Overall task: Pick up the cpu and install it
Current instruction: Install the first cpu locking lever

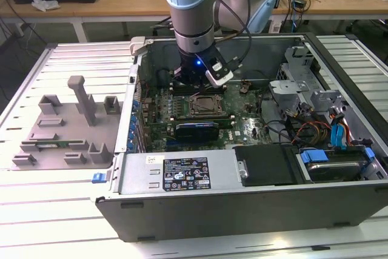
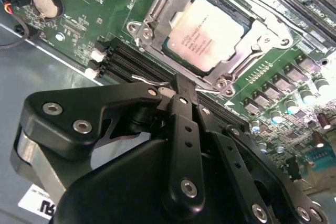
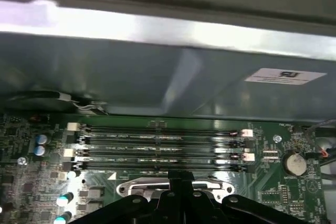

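The cpu (image 2: 208,34) already sits in the socket frame (image 2: 210,30) on the motherboard (image 2: 79,19), silver top up, square w/ the frame opening as far as the second wrist view shows. The gripper (image 2: 181,85) is low inside the pc case (image 1: 242,198), just beside the socket on the memory-slot side; its fingers (image 2: 184,103) look pressed together w/ nothing between them, tip touching or nearly touching the thin wire lever (image 2: 152,81) at the frame edge — can't tell which. In the first wrist view the memory slots (image 3: 157,148) lie between the gripper and the case wall, and a coin battery (image 3: 294,163) sits off to one side. Judgement: pick and place are done; step in hand is the lock-down of the socket, i.e. working the lever. That move calls for a steady push along the lever's arc, w/o sliding onto the chip top or nudging the capacitors (image 2: 307,95) nearby. In the exterior view the arm (image 1: 191,10) stands nearly upright over the board, grey fixture tray (image 1: 66,131) well apart at the exterior view's left.
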You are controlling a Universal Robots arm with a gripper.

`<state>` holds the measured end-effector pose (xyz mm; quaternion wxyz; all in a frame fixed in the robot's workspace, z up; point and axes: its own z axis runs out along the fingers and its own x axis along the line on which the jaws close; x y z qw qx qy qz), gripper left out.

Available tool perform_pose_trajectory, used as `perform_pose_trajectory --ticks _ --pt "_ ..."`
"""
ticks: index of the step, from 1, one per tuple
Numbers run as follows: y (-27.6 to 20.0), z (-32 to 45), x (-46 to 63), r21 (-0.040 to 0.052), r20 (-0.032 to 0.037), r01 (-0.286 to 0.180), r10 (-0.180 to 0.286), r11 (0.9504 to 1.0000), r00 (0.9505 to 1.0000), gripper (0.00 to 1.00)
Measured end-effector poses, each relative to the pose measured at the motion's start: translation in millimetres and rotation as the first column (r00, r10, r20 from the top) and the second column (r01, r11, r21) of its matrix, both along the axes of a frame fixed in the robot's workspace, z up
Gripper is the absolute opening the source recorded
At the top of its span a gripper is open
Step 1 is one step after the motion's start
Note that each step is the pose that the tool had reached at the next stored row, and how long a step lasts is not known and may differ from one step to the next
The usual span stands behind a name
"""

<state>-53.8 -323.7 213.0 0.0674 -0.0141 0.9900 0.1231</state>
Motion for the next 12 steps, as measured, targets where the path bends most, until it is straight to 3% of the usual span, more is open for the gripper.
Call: perform_pose_trajectory --ticks 1,5,8,12 --pt "0.4 -0.5 -0.3 -0.0003 0.0003 0.004 -0.004 1.0000 1.0000 0.11" --pt "1.7 -2.3 -0.7 0.0001 0.0139 0.016 -0.016 0.9999 0.9998 0.11" --pt "3.6 -3.6 -0.8 -0.0012 0.0199 0.023 -0.023 0.9997 0.9995 0.11" --pt "7.3 -4.8 -0.8 -0.0271 0.0207 0.029 -0.028 0.9992 0.9994 0.11"
